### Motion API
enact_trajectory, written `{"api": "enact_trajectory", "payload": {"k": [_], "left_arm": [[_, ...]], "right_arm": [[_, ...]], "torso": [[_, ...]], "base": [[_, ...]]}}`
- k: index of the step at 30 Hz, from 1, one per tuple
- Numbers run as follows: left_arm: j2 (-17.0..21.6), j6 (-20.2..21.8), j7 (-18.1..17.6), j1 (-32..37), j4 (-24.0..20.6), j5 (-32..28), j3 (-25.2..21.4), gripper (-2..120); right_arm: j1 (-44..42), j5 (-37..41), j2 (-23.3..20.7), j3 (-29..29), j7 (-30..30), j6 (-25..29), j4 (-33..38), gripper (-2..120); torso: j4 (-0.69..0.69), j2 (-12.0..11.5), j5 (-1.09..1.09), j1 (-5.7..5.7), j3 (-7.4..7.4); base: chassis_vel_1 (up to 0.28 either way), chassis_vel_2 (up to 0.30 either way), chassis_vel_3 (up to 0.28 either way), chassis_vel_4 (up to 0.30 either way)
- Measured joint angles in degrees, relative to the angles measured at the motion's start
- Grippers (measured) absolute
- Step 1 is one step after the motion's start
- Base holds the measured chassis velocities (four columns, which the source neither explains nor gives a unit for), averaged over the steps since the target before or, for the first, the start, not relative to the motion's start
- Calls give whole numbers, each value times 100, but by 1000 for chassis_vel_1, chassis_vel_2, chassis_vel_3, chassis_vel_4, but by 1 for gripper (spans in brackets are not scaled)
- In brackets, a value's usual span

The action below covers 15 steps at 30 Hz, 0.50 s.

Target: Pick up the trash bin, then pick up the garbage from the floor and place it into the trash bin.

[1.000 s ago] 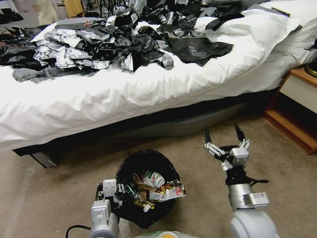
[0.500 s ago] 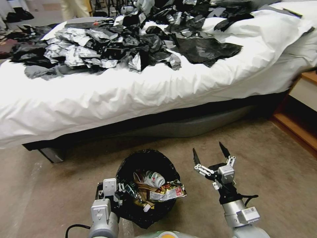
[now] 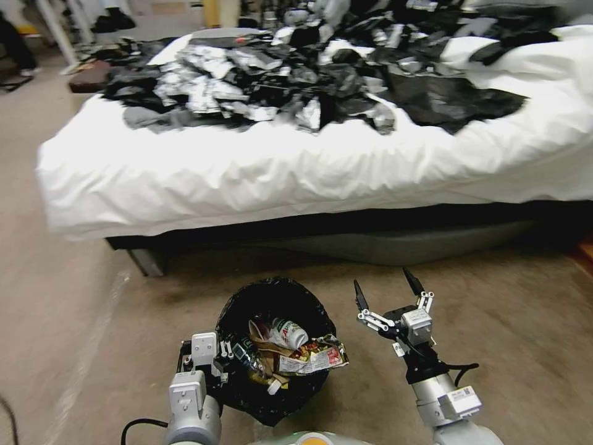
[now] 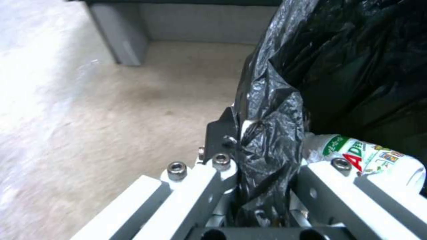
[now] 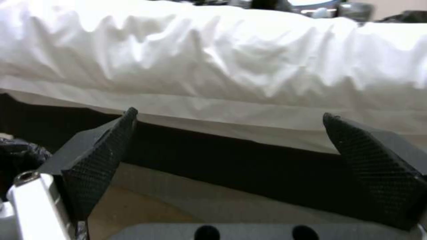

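The small round trash bin point(image 3: 275, 352), lined with a crinkled black plastic bag folded over its rim, sits low in the head view, in front of the wide bed with a white rumpled duvet point(image 3: 296, 173) and just short of that bed's dark base. The left gripper point(image 3: 213, 361) reaches up from the robot's body to the bin's near-left rim, its white metal forearm pointing straight at the bin. In the left wrist view its fingers point(image 4: 220, 133) are clamped on a pinch of the liner, one finger outside the wall, the other inside.

Inside the bin lies the garbage point(image 3: 293, 355): a small white plastic bottle with a green and red label point(image 3: 289, 334), resting near the top of the heap and close to the inner finger point(image 4: 369, 156); a flattened red and yellow snack wrapper point(image 3: 315, 358) draped over the rim on the side away from the left gripper; and brown paper scraps under them.

The right gripper point(image 3: 386, 290) hovers beside the bin, to its right, above bare tan carpet point(image 3: 506, 321). Its forearm rises from the robot's shoulder and the wrist tilts toward the bed, so its black pointed fingers point(image 5: 100, 156) aim at the bed's dark base. They are spread wide with nothing between them.

A heap of crumpled black and silver plastic bags point(image 3: 309, 86) covers the bed's top.
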Motion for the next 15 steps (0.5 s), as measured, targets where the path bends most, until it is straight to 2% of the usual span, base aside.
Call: {"api": "enact_trajectory", "payload": {"k": [15], "left_arm": [[-4,1,0,-19,-48,-50,-42,2]], "right_arm": [[12,-29,21,-11,-4,17,-88,100]], "torso": [[0,0,0,0,0]], "base": [[125,121,123,122]]}}
